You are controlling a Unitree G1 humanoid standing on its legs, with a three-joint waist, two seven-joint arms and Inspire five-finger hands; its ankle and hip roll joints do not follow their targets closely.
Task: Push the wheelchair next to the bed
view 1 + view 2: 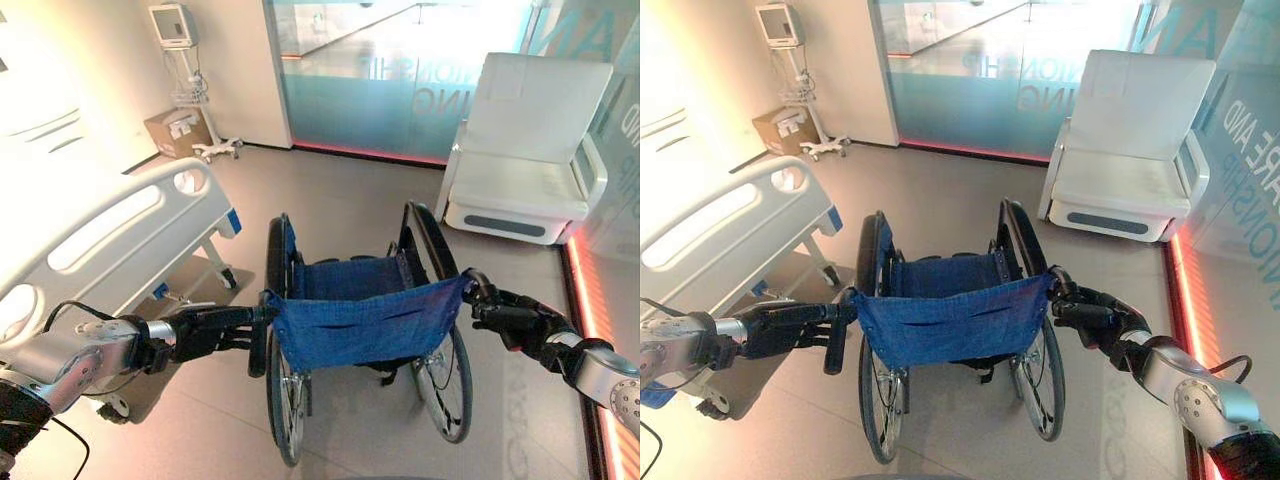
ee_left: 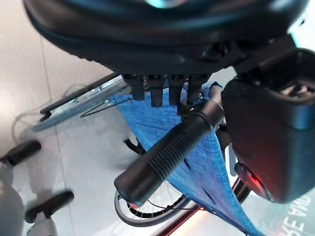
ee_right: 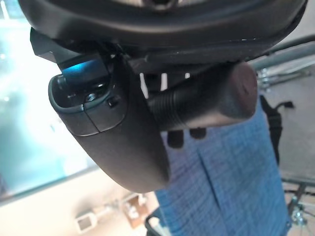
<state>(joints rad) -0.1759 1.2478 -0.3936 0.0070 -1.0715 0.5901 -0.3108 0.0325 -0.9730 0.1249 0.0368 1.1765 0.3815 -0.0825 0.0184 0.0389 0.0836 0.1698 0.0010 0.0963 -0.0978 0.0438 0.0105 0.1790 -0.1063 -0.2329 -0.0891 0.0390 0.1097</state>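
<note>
a room with a smooth grey floor [image 1: 350, 200] and a frosted glass wall [image 1: 400, 70] at the back. on the left stands the white bed [image 1: 95, 235], with a monitor on a stand [image 1: 180, 45] and a cardboard box [image 1: 178, 130] behind it; what is in the box is too small to tell. the wheelchair [image 1: 360, 320] is in the middle of the floor, just beside the bed's foot end, with a blue cloth back, black tyres and shiny spoked wheels. the left hand [image 1: 205, 330] reaches its fingers over the left push handle [image 2: 165, 157], only loosely bent. the right hand [image 1: 515, 320] has its fingers curled tight around the right push handle [image 3: 206, 101]. a white armchair [image 1: 530, 150] sits far right.
</note>
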